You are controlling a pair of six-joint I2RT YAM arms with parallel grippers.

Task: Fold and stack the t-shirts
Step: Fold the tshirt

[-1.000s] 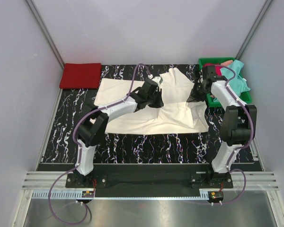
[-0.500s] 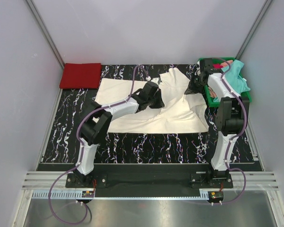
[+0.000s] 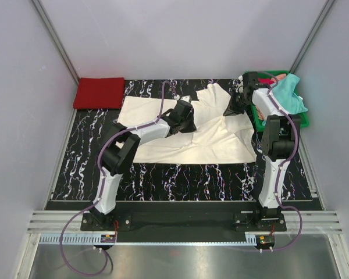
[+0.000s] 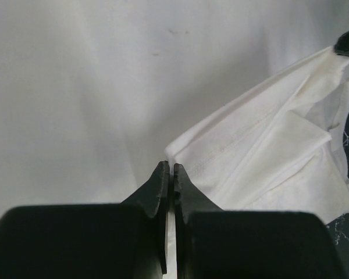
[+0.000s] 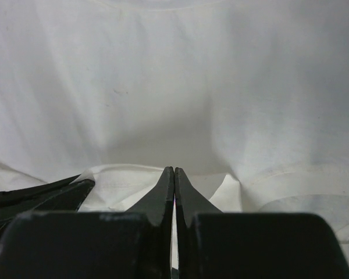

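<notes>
A large cream-white t-shirt (image 3: 192, 148) lies spread on the black marbled table (image 3: 163, 174). Its back right part is bunched and raised. My left gripper (image 3: 189, 119) is shut on a hemmed edge of that shirt near its middle; the tips (image 4: 168, 167) pinch the white cloth (image 4: 75, 87). My right gripper (image 3: 237, 104) is shut on the shirt's back right part, and the cloth (image 5: 174, 70) fills its view beyond the tips (image 5: 174, 170). A folded red t-shirt (image 3: 99, 93) sits at the back left. A teal t-shirt (image 3: 289, 96) lies in the tray.
A green plastic tray (image 3: 260, 121) stands at the back right corner, right beside my right arm, with a scrap of reddish cloth (image 3: 279, 77) at its far end. Grey walls close in the back and both sides.
My right gripper has moved toward the back of the table, pulling the cream-white shirt's right part with it. My left gripper has shifted slightly down.
</notes>
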